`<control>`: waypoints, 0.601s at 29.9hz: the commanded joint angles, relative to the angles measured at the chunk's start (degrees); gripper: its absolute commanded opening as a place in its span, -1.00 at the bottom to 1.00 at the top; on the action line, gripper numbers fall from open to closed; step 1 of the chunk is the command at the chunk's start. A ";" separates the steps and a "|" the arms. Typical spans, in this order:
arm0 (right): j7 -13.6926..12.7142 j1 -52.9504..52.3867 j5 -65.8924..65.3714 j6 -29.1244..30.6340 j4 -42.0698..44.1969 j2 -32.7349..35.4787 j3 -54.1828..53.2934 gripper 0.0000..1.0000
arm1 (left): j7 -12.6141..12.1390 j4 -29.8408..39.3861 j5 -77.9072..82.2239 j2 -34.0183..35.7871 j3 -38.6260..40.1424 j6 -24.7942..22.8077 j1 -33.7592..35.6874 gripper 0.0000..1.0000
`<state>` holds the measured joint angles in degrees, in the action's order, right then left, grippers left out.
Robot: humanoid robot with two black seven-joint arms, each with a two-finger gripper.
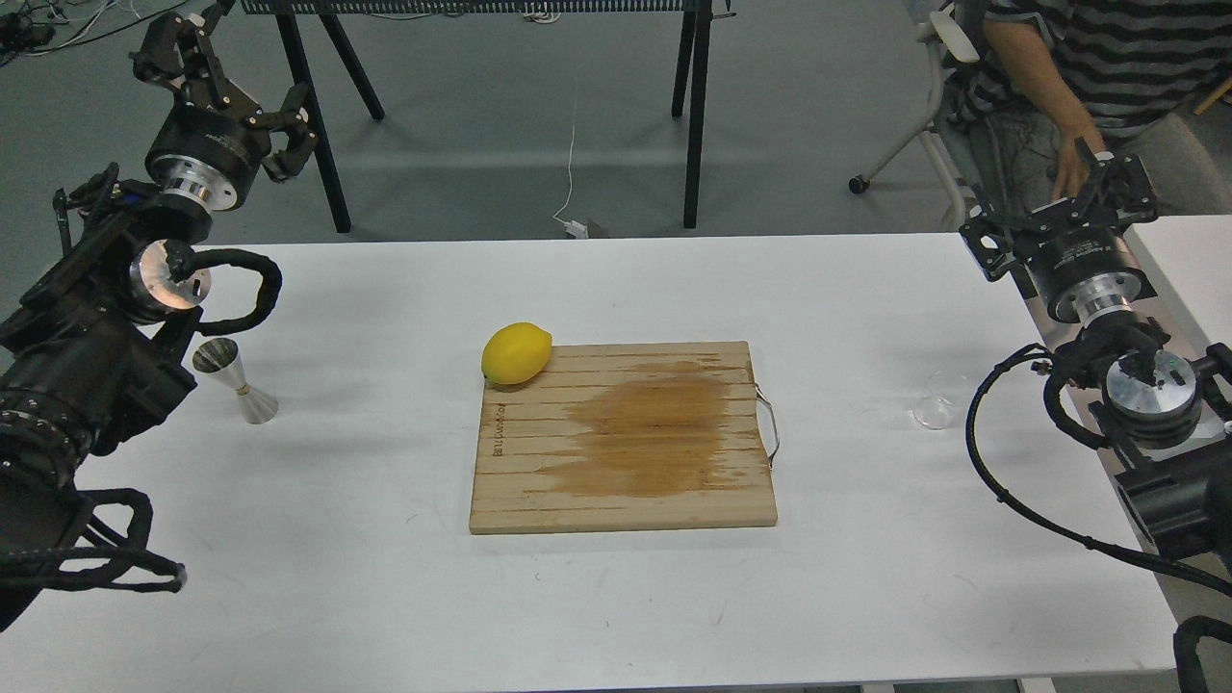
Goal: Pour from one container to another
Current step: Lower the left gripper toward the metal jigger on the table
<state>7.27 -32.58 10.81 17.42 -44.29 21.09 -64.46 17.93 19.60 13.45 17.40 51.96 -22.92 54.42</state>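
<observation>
Glass cup (933, 412) sits way out on the right of the surface (385, 577), jigger (236, 381) far left, so each one's near an arm of ours. Left fingers (236, 72) are spread wide holding nothing; right fingers (1107, 178) are too.

Two black arms: left arm (87, 375), right arm (1145, 404). Silver wrist rings, round silver joint caps, looped black sheathed cables. Black two-finger grippers.
</observation>
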 commanded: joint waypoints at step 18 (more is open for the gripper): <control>0.03 -0.12 0.00 0.42 -0.18 0.09 -0.57 0.98 | 1.31 0.35 0.79 0.97 -1.15 -2.91 0.69 1.00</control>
<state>7.25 -32.60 10.81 17.84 -44.38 21.11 -64.90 18.91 19.48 13.51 18.07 51.14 -23.96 54.77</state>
